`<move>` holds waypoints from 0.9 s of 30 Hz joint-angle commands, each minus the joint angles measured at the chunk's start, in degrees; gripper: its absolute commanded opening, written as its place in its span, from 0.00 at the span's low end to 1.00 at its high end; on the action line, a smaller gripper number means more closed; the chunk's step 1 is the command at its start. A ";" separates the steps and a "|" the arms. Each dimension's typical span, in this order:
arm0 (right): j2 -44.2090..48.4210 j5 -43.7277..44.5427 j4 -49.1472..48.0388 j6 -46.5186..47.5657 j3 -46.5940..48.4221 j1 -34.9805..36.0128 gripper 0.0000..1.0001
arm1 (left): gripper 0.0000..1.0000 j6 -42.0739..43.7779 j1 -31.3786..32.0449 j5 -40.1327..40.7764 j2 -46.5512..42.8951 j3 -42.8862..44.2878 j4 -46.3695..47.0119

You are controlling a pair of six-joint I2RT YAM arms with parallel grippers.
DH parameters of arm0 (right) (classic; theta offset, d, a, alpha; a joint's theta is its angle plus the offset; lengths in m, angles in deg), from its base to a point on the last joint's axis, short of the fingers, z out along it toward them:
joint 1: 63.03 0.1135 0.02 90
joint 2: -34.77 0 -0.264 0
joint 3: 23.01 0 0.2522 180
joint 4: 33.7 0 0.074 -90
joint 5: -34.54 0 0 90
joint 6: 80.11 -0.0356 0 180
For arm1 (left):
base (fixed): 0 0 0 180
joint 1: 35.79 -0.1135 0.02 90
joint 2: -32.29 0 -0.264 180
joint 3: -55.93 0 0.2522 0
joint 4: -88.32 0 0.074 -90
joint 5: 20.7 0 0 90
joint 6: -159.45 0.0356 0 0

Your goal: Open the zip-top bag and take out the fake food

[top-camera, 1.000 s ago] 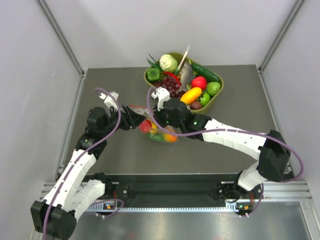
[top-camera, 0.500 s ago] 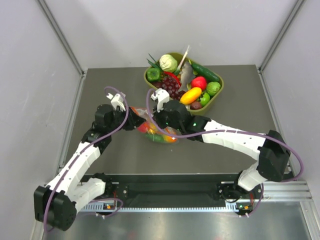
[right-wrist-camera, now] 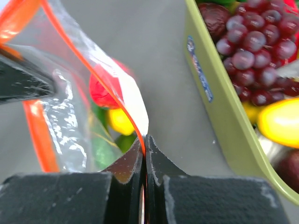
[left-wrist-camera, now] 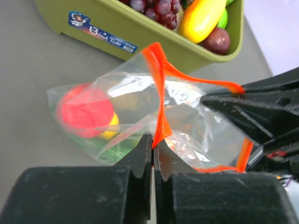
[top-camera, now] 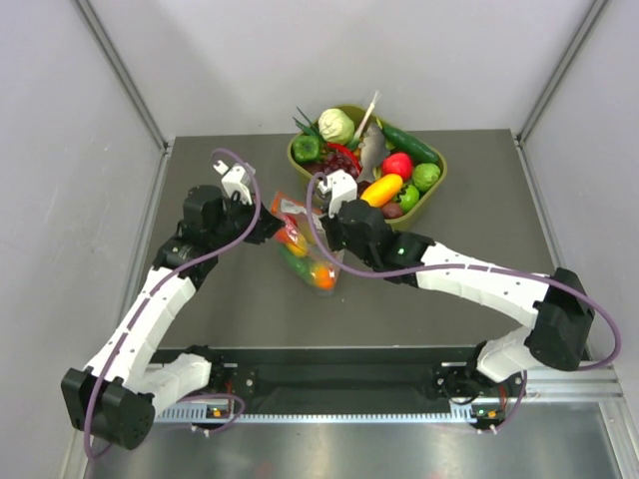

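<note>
A dark grey table (top-camera: 479, 190) fills the middle of the overhead view, matte and evenly lit. Plain white walls close it in: a back wall (top-camera: 339, 50), a left wall (top-camera: 60, 200) and a right wall (top-camera: 599, 200). Slanting metal posts (top-camera: 122, 75) mark the back corners. A black rail (top-camera: 339, 377) runs along the near edge. Below it lies a shiny metal sheet (top-camera: 399, 454), perhaps a shelf. The light is soft, with only faint shadows.
</note>
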 commanded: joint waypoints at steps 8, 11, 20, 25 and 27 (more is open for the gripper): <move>1.42 5.70 3.87 -3.25 -1.90 -1.24 0.00 | 0.00 9.80 0.04 -1.05 2.83 1.33 -7.75; 1.42 6.06 4.22 -3.96 -2.77 -1.77 0.00 | 0.00 11.91 0.04 -2.81 3.53 2.38 -9.77; 3.16 5.01 3.61 -1.86 -3.30 -3.18 0.36 | 0.00 12.80 0.04 -11.24 7.22 5.11 -8.46; 9.14 -3.51 -0.34 3.42 -3.57 -3.26 0.60 | 0.00 13.32 0.04 -13.62 9.24 6.08 -7.32; 12.29 -8.15 -1.49 5.35 -3.48 -3.09 0.63 | 0.00 13.24 0.04 -14.06 8.89 5.90 -6.18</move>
